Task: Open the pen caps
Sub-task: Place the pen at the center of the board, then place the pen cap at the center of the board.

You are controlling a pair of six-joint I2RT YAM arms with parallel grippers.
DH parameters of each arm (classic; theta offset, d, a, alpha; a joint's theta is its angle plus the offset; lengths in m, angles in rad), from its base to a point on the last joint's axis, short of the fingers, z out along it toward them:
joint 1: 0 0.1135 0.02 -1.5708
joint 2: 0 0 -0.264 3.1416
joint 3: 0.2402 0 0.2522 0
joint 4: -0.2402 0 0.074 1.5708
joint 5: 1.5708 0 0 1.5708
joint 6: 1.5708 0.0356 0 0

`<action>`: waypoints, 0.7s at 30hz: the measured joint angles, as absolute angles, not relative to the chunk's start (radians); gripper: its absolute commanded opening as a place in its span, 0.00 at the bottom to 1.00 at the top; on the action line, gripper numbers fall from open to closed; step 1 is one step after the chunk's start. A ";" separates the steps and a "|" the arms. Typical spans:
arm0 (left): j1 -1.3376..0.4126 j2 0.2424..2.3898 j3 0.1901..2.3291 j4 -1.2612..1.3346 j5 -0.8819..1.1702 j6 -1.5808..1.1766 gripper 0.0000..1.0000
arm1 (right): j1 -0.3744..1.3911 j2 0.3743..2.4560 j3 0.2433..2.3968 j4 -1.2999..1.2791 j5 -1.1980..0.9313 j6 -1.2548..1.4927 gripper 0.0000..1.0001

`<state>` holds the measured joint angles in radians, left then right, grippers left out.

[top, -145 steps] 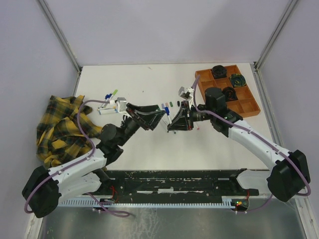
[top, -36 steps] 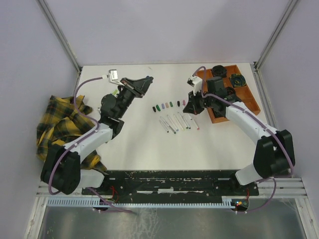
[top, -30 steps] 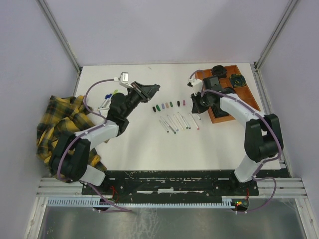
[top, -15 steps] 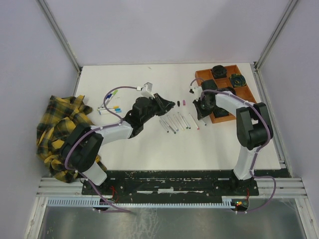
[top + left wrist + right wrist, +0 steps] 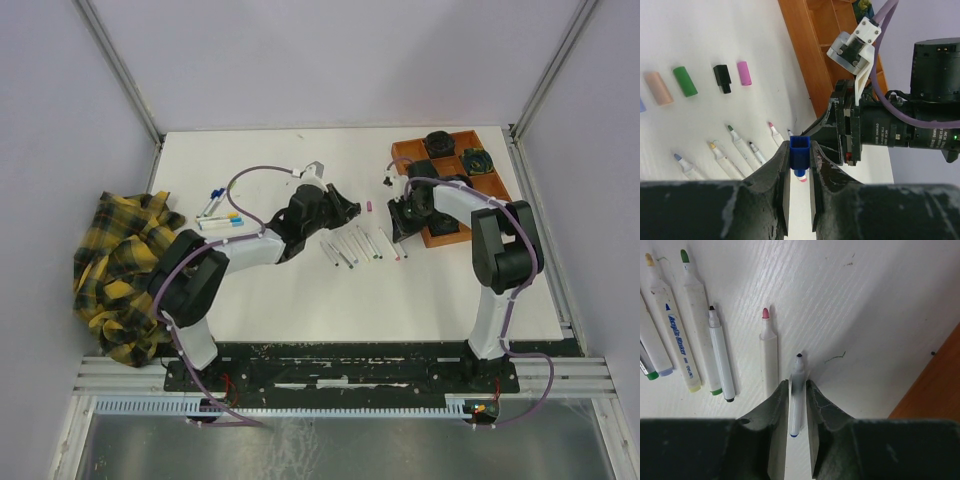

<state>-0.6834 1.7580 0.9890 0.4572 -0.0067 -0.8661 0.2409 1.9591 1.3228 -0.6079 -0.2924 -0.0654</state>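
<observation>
White tabletop (image 5: pixel 300 290): a blue cap (image 5: pixel 800 152) is being pinched by the left gripper (image 5: pixel 799 161), best lowered gently beside the pink cap (image 5: pixel 744 73) at eleven o'clock. An uncapped pen (image 5: pixel 796 405) is being straddled by the right gripper (image 5: pixel 797 390); whether it is gripped cannot be told.

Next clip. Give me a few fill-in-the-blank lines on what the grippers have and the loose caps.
1. The left gripper is shut on a ___ pen cap.
2. The pen barrel between the fingers of the right gripper lies beside another barrel with a ___ tip.
3. Between the green cap and the pink cap lies a ___ cap.
Missing: blue; pink; black.
</observation>
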 measured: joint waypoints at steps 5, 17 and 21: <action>-0.693 1.813 1.082 0.368 -0.034 -0.852 0.03 | 0.220 1.963 1.328 -0.611 -0.314 -0.055 0.29; -0.739 1.996 1.390 0.079 -0.166 -0.834 0.03 | 0.184 1.859 1.328 -0.637 -0.373 -0.052 0.30; -0.755 2.074 1.522 -0.031 -0.225 -0.826 0.03 | 0.141 1.751 1.328 -0.644 -0.411 -0.059 0.31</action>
